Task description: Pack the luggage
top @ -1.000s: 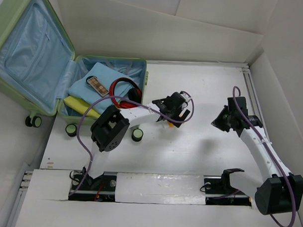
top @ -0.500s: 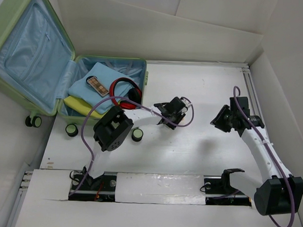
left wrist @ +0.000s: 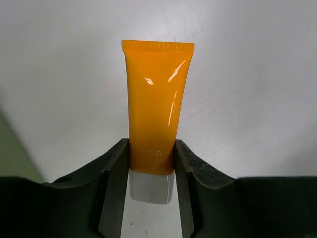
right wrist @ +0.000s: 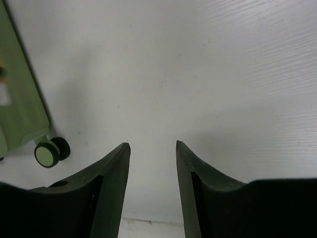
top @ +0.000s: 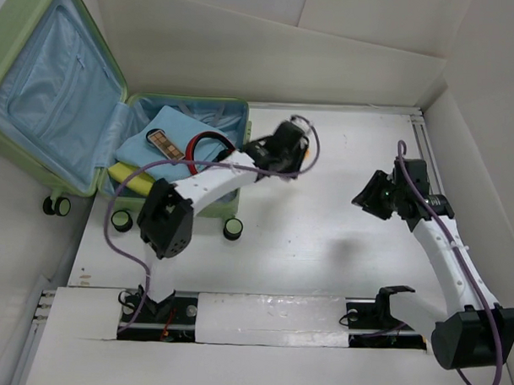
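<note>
The luggage (top: 54, 84) lies open at the far left, pale green with blue lining. Its lower half holds a blue folded cloth (top: 162, 128), a yellow cloth (top: 127, 175), a brown palette (top: 166, 143) and red headphones (top: 210, 142). My left gripper (top: 277, 148) hovers just right of the luggage's right rim. In the left wrist view that gripper (left wrist: 151, 144) is shut on an orange tube (left wrist: 156, 104), gripped just above its white cap (left wrist: 151, 187). My right gripper (top: 368, 196) is open over bare table, and in its own view (right wrist: 152, 144) nothing lies between the fingers.
The luggage's wheels (top: 232, 229) (top: 121, 221) stand at its near edge; one wheel (right wrist: 47, 153) and the green shell (right wrist: 20, 99) show at the left of the right wrist view. White walls enclose the table at the back and on the right.
My left gripper closed on the orange tube, then lifted and carried it a little toward the back of the table. The right jaws widened and that gripper rose slightly.
</note>
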`<state>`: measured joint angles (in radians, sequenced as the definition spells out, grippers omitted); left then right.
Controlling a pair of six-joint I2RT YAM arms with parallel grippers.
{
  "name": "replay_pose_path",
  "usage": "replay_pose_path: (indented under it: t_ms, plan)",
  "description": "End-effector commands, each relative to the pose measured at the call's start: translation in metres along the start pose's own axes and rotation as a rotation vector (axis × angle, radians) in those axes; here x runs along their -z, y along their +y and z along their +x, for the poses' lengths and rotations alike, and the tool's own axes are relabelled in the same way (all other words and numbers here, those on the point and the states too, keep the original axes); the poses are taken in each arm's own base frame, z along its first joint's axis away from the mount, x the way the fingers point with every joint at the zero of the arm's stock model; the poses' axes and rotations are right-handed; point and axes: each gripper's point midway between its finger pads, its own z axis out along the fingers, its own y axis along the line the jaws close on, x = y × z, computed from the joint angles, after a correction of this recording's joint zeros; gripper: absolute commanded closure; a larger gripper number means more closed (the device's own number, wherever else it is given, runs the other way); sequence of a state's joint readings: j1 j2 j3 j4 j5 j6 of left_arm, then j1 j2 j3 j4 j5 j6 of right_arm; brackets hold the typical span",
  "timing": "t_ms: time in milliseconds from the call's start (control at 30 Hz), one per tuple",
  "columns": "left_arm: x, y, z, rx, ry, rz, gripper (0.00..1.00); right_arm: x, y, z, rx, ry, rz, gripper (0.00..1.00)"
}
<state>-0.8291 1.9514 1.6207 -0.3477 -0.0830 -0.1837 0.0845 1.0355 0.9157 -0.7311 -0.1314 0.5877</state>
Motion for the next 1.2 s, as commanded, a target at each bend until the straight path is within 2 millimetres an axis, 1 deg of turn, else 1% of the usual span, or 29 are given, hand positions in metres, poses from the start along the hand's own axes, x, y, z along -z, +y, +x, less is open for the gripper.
replay_pose_path:
  t_ms: [0, 67, 100, 200, 233, 333, 367, 400, 433, 467, 500, 533, 600, 667, 700, 733, 767, 800, 833, 867, 900, 933, 967, 1000, 1033, 1067, 1100, 1133, 1167]
  plan:
    - [0.093, 0.07, -0.102, 0.226, -0.276, -0.113, 0.75, 0.004, 0.028, -0.004, 0.086, 0.013, -0.12, 0.52]
    - [0.108, 0.102, -0.11, 0.317, -0.307, -0.176, 0.75, -0.001, 0.033, 0.006, 0.114, 0.055, -0.13, 0.5]
    - [0.125, 0.137, -0.118, 0.378, -0.352, -0.241, 0.75, -0.001, 0.04, 0.01, 0.147, 0.061, -0.151, 0.5]
    - [0.145, 0.187, -0.118, 0.497, -0.382, -0.305, 0.74, -0.005, 0.051, 0.018, 0.18, 0.087, -0.171, 0.5]
    - [0.157, 0.217, -0.118, 0.563, -0.406, -0.329, 0.74, -0.004, 0.057, 0.022, 0.212, 0.09, -0.192, 0.5]
    - [0.168, 0.261, -0.115, 0.654, -0.431, -0.359, 0.72, -0.005, 0.067, 0.032, 0.241, 0.119, -0.222, 0.49]
    - [0.16, 0.288, -0.104, 0.718, -0.409, -0.375, 0.7, -0.007, 0.071, 0.04, 0.269, 0.141, -0.23, 0.49]
    - [0.157, 0.3, -0.096, 0.746, -0.39, -0.386, 0.6, -0.006, 0.074, 0.045, 0.28, 0.154, -0.244, 0.49]
    - [0.157, 0.31, -0.095, 0.759, -0.386, -0.393, 0.52, -0.005, 0.078, 0.047, 0.292, 0.154, -0.257, 0.49]
    - [0.148, 0.327, -0.085, 0.787, -0.353, -0.413, 0.46, -0.004, 0.083, 0.054, 0.313, 0.168, -0.271, 0.49]
    - [0.146, 0.333, -0.081, 0.808, -0.336, -0.423, 0.39, -0.003, 0.086, 0.058, 0.324, 0.175, -0.279, 0.49]
    - [0.151, 0.334, -0.082, 0.821, -0.325, -0.44, 0.21, -0.002, 0.088, 0.062, 0.334, 0.182, -0.286, 0.48]
    - [0.161, 0.344, -0.082, 0.838, -0.337, -0.494, 0.11, -0.001, 0.091, 0.073, 0.36, 0.207, -0.298, 0.48]
    - [0.176, 0.342, -0.088, 0.847, -0.375, -0.501, 0.08, 0.001, 0.096, 0.078, 0.377, 0.21, -0.316, 0.47]
    - [0.194, 0.342, -0.094, 0.856, -0.42, -0.523, 0.08, 0.002, 0.099, 0.085, 0.395, 0.217, -0.333, 0.47]
    - [0.204, 0.341, -0.094, 0.875, -0.435, -0.536, 0.08, 0.002, 0.098, 0.091, 0.396, 0.232, -0.332, 0.47]
    - [0.209, 0.338, -0.087, 0.917, -0.434, -0.55, 0.1, 0.003, 0.103, 0.093, 0.409, 0.228, -0.351, 0.47]
    - [0.221, 0.341, -0.081, 0.94, -0.454, -0.599, 0.12, 0.004, 0.108, 0.096, 0.422, 0.227, -0.369, 0.48]
    - [0.25, 0.334, -0.085, 0.953, -0.521, -0.609, 0.13, 0.01, 0.114, 0.106, 0.451, 0.24, -0.395, 0.48]
    - [0.255, 0.333, -0.067, 0.971, -0.503, -0.645, 0.15, 0.012, 0.119, 0.109, 0.464, 0.241, -0.412, 0.52]
    - [0.27, 0.332, -0.059, 0.988, -0.524, -0.684, 0.15, 0.016, 0.124, 0.111, 0.477, 0.242, -0.429, 0.53]
    - [0.309, 0.332, -0.052, 1.028, -0.609, -0.772, 0.15, 0.019, 0.129, 0.118, 0.508, 0.246, -0.453, 0.55]
    - [0.326, 0.331, -0.041, 1.051, -0.629, -0.821, 0.15, 0.022, 0.131, 0.123, 0.517, 0.263, -0.47, 0.58]
    - [0.339, 0.328, -0.019, 1.069, -0.596, -0.892, 0.16, 0.027, 0.137, 0.124, 0.524, 0.258, -0.501, 0.62]
    - [0.363, 0.333, -0.004, 1.088, -0.625, -1.01, 0.16, 0.031, 0.142, 0.122, 0.534, 0.244, -0.533, 0.62]
    - [0.39, 0.328, 0.004, 1.121, -0.681, -1.051, 0.16, 0.035, 0.147, 0.128, 0.543, 0.263, -0.566, 0.62]
    - [0.402, 0.327, 0.024, 1.13, -0.648, -1.12, 0.16, 0.035, 0.146, 0.132, 0.544, 0.277, -0.577, 0.62]
    - [0.417, 0.329, 0.033, 1.152, -0.658, -1.16, 0.16, 0.041, 0.152, 0.133, 0.551, 0.273, -0.614, 0.62]
    - [0.44, 0.34, 0.053, 1.218, -0.677, -1.215, 0.16, 0.04, 0.149, 0.137, 0.552, 0.289, -0.616, 0.62]
